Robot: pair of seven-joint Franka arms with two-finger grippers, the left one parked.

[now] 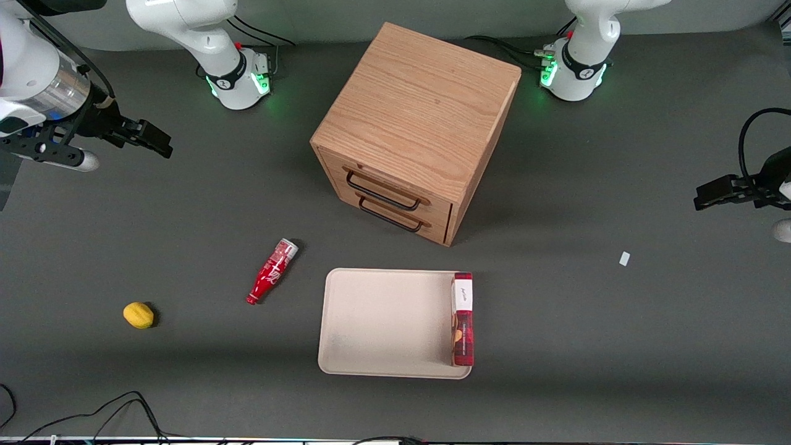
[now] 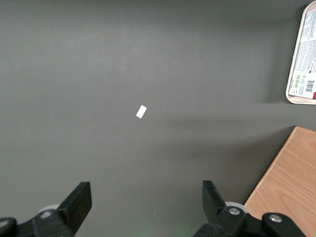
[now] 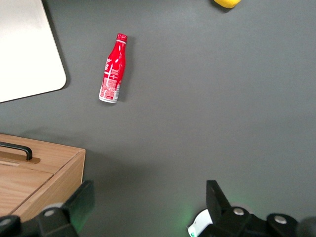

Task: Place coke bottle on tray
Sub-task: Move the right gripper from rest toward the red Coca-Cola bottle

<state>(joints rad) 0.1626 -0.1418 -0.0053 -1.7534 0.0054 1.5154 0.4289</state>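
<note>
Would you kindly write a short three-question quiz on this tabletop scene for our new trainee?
1. True or false: the coke bottle already lies on the tray.
2. What rests along one edge of the tray? A) lemon B) red-and-white box C) paper scrap
3. Is the tool holding anything?

Key:
1. False; it lies on the table beside the tray.
2. B, the red-and-white box.
3. No; it is open, above the table, apart from the bottle.

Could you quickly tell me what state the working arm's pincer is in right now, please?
Right arm's pincer: open, holding nothing, raised at the working arm's end of the table, well clear of the coke bottle.
</note>
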